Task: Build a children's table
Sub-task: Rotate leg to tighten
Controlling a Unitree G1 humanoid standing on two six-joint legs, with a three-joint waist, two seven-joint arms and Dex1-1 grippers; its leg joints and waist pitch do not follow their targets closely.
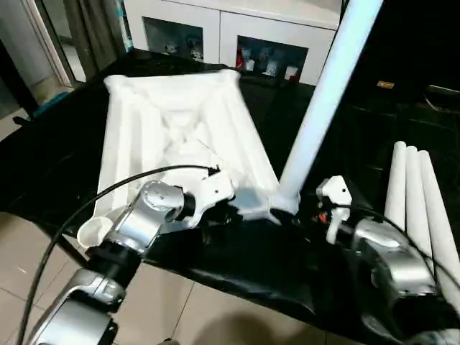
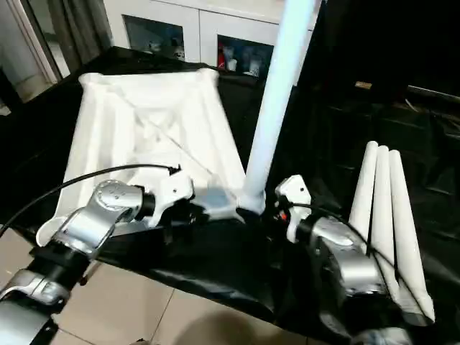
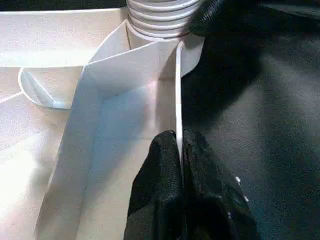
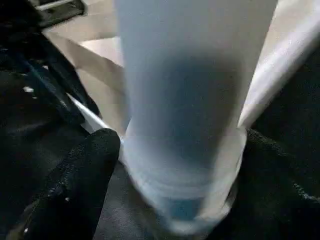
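Children's table top lies ribbed side up on the black desk. One leg stands in its 5 o'clock corner socket. Left gripper: jaws pinched on the top's rim. Right gripper: jaws wide, flanking the leg's base. Three spare legs at 3 o'clock.

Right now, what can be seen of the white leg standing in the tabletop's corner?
The long white tubular plastic leg stands in the near corner socket of the upturned white ribbed tabletop, leaning slightly, its top out of the picture. Its lower end has ring-like ridges, seen in the left wrist view. The right gripper has its black jaws spread on either side of the leg's base. The left gripper pinches the tabletop's thin edge wall nearby. Three more white legs lie beside it on the black cloth.
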